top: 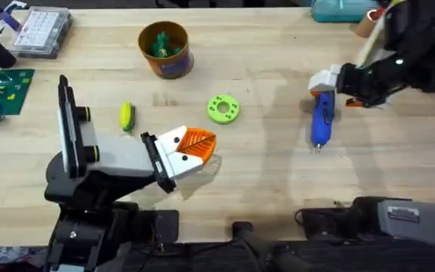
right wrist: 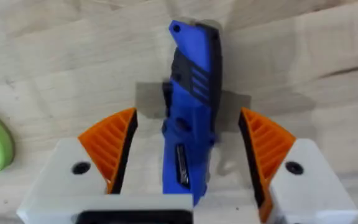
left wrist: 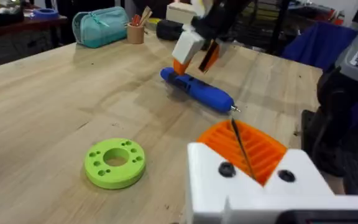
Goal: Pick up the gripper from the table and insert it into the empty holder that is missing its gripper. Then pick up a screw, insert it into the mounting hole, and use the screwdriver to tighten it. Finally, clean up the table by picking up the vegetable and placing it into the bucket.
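Right jaws open astride screwdriver point(right wrist: 191, 118) on table; left jaws closed, empty

A light wooden table point(top: 263, 181) carries a blue screwdriver point(top: 322, 123) toward its right edge, a lime-green ring point(top: 223, 108) mid-surface, a yellow vegetable point(top: 126, 115) left of centre, and an orange bucket point(top: 165, 50) near the far edge.

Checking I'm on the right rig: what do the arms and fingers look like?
Both arms are light grey and black. The left gripper and right gripper have white fingers with orange ribbed pads and dark screw heads. The left arm carries yellow-tipped black knobs.
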{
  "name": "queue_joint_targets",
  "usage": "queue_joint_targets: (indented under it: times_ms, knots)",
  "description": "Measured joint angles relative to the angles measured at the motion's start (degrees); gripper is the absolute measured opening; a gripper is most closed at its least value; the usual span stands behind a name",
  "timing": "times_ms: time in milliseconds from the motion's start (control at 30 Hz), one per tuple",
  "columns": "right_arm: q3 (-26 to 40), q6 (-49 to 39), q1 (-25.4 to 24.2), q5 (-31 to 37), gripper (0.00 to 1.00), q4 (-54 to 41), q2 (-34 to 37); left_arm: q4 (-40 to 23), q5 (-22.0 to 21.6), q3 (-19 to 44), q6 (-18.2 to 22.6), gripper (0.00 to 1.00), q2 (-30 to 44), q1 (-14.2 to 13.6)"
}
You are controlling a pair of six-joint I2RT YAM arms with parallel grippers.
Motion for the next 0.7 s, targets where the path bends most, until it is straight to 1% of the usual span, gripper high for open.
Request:
queue_joint_targets:
  times_ms: [133,267,400,700]
  knots:
    - [0.48,-1.39,0.00,0.00,0.976,1.37,6.84,0.00,0.01,0.00,0.02,0.015,0.00,0.00]
    - [3.30,-2.09,0.09,0.59,0.976,0.63,12.46,0.00,0.01,0.01,0.02,0.015,0.00,0.00]
    - [6.19,-2.55,0.48,2.35,0.976,0.05,14.90,0.00,0.01,0.00,0.02,0.015,0.00,0.00]
    - [6.69,-2.99,0.90,3.69,0.976,-0.76,15.65,0.00,0.01,0.00,0.02,0.015,0.00,0.00]
